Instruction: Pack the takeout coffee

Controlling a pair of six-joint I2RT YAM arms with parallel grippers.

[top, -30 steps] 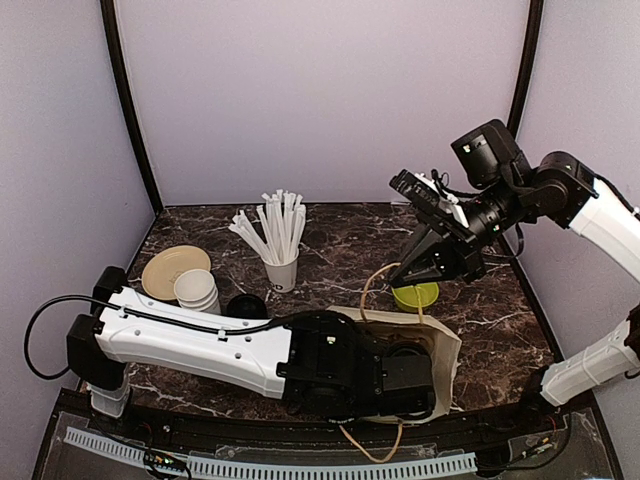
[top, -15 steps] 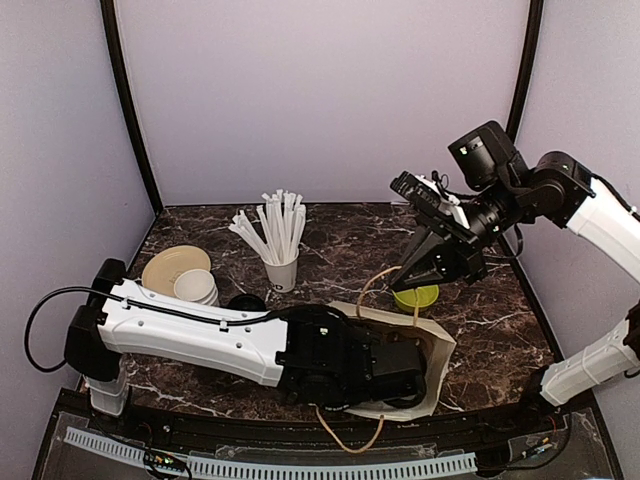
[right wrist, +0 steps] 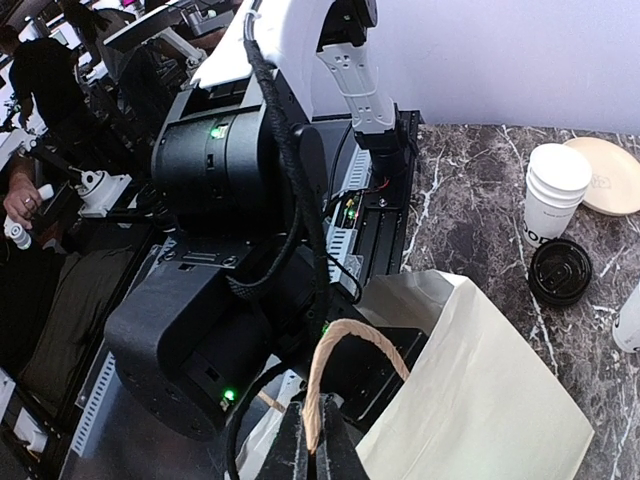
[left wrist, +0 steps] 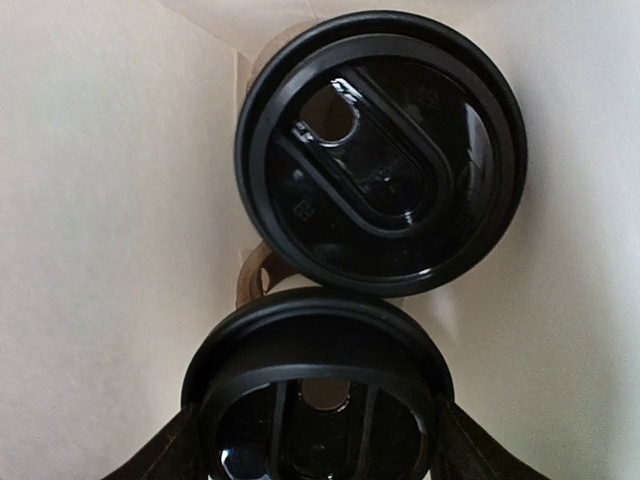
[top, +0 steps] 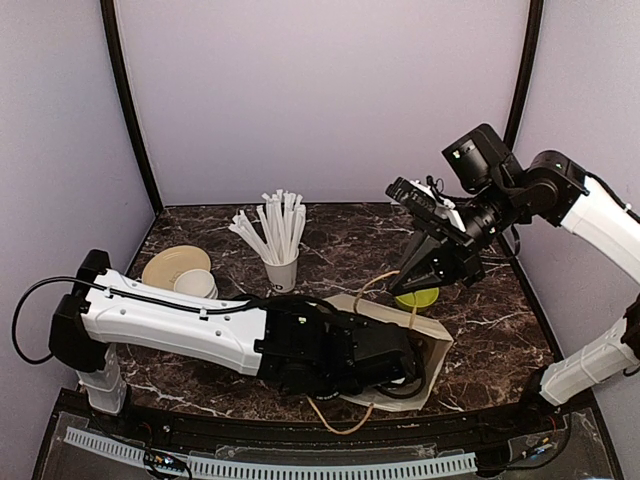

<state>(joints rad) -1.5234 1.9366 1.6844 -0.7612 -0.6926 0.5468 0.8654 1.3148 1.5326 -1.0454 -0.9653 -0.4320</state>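
Observation:
In the left wrist view I look down into a cream paper bag (left wrist: 90, 200). One takeout coffee with a black lid (left wrist: 380, 150) stands in it. A second black-lidded coffee (left wrist: 320, 400) sits just in front of the first, between my left gripper's (left wrist: 318, 445) dark fingers (left wrist: 155, 460), which are shut on it. From above, the left gripper (top: 392, 365) is inside the bag (top: 425, 335). My right gripper (right wrist: 322, 455) is shut on the bag's brown twisted handle (right wrist: 335, 345) and holds it up; from above it (top: 402, 276) is over the bag's far edge.
A white cup of straws (top: 281, 270), a stack of lidless white cups (top: 196, 286) and a tan plate (top: 165, 265) stand at the left rear. A loose black lid (right wrist: 560, 272) lies beside the cup stack. A green bowl (top: 418, 297) lies behind the bag.
The left arm has shifted left and its gripper has moved slightly toward the bag's far side. The bag has drawn in and stands more upright. The right gripper has stayed nearly in place with the handle.

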